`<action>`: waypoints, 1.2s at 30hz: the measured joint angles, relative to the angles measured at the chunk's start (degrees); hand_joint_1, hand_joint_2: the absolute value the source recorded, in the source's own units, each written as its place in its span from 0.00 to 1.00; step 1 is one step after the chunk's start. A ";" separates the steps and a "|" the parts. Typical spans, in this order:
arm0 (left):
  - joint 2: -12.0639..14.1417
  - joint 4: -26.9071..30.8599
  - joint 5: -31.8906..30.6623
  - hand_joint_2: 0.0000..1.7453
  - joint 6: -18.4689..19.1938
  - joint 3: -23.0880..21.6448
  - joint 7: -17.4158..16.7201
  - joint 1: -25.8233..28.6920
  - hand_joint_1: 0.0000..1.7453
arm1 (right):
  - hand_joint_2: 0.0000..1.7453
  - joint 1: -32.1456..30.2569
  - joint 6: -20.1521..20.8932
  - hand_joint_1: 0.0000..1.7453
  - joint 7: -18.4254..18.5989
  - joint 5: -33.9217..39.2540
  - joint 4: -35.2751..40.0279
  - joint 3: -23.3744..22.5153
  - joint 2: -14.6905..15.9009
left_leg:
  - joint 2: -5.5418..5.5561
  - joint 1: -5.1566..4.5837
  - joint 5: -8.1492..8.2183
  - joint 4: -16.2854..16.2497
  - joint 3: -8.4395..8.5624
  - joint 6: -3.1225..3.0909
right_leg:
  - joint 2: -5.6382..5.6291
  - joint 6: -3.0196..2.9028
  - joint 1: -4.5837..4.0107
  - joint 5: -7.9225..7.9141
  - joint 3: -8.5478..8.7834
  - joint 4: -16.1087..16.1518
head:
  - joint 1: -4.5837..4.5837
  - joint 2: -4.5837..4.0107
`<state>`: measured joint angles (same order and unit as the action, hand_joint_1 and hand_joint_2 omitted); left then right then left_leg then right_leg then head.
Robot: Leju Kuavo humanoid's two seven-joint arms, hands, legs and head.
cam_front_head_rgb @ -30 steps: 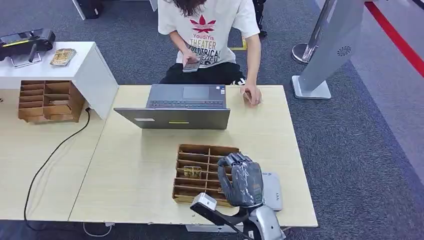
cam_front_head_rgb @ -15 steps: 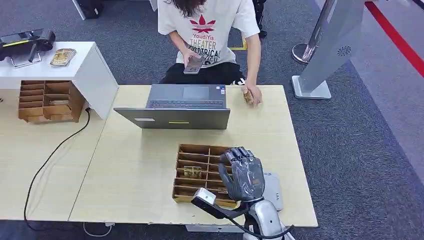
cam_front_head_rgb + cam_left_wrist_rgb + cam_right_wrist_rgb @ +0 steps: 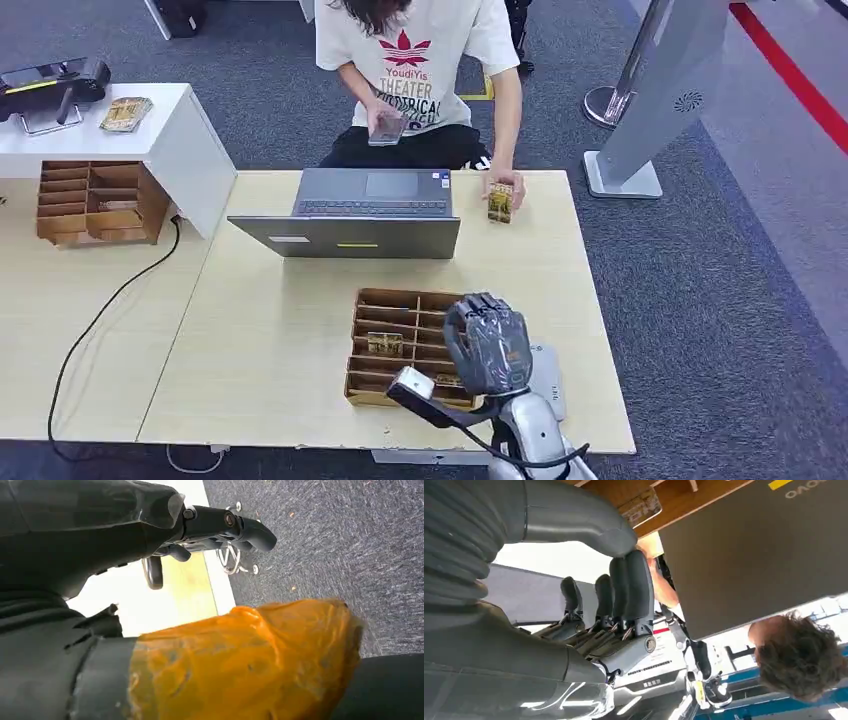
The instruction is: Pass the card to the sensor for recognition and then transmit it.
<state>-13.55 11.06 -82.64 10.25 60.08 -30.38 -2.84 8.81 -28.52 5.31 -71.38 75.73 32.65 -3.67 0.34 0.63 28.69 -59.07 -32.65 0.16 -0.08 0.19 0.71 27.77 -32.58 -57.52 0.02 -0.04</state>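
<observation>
A patterned card (image 3: 385, 343) lies in a middle slot of the wooden organiser (image 3: 392, 300) at the table's near edge. My right hand (image 3: 487, 345) hovers above the organiser's right side, fingers apart and holding nothing. In the right wrist view the hand (image 3: 599, 620) has its fingers (image 3: 636, 587) extended below the thumb, and the card (image 3: 641, 507) sits in the tray beyond them. A flat white sensor (image 3: 549, 382) lies just right of the organiser, partly hidden by the hand. My left hand (image 3: 200, 527) hangs over carpet with nothing in it.
An open laptop (image 3: 350, 215) stands at the table's far side. A person behind it holds a phone and stands another card (image 3: 500, 202) upright on the table. A second organiser (image 3: 95, 205) and a white cabinet (image 3: 170, 130) are at the left.
My right hand has drifted slightly right and farther away over the organiser. The person's hand has uncovered a card and stood it upright on the table's far edge.
</observation>
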 joint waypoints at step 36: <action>0.02 0.00 -0.48 0.00 0.44 0.00 0.00 0.01 0.00 | 1.00 3.82 2.64 0.47 0.87 0.02 -4.63 -1.25 0.17 | 0.00 0.00 0.00 0.00 0.00 0.00 | 0.00 0.00 0.00 0.00 0.00 0.00 | 0.00 0.00</action>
<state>-13.53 11.06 -83.12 10.69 60.08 -30.38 -2.83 12.63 -25.88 6.19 -71.36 71.10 31.41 -3.50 0.34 0.63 28.69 -59.07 -32.65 0.16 -0.08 0.19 0.71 27.77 -32.58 -57.52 0.02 -0.04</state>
